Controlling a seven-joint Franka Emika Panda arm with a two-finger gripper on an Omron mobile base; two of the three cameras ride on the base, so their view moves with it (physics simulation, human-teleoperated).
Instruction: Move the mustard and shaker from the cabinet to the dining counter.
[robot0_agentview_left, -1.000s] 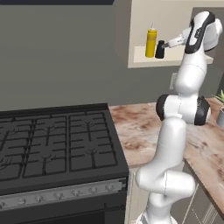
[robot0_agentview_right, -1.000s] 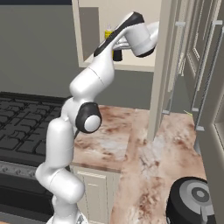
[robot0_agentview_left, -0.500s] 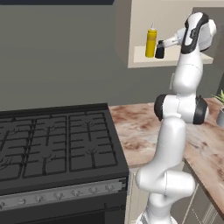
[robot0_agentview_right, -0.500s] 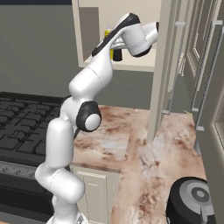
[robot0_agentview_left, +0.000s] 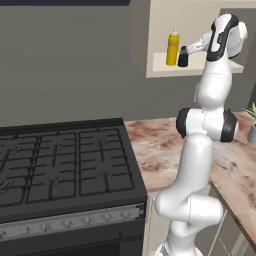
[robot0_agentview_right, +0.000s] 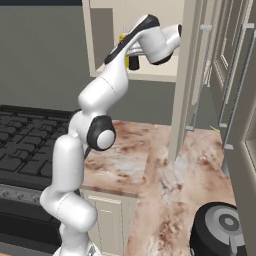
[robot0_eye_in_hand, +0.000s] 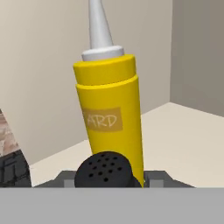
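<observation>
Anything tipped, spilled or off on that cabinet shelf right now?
Nothing stands out. The mustard stands upright on the cabinet shelf with its nozzle on, and the shaker stands upright beside it, with the gripper shut on it. No spill shows on the shelf.

Arm raised high, elbow bent, wrist level; tool (robot0_agentview_left: 187, 50) reaching sideways, jaws closed in, clamping.

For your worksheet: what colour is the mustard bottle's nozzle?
White, clearest in the hand view: mustard bottle's nozzle.
</observation>
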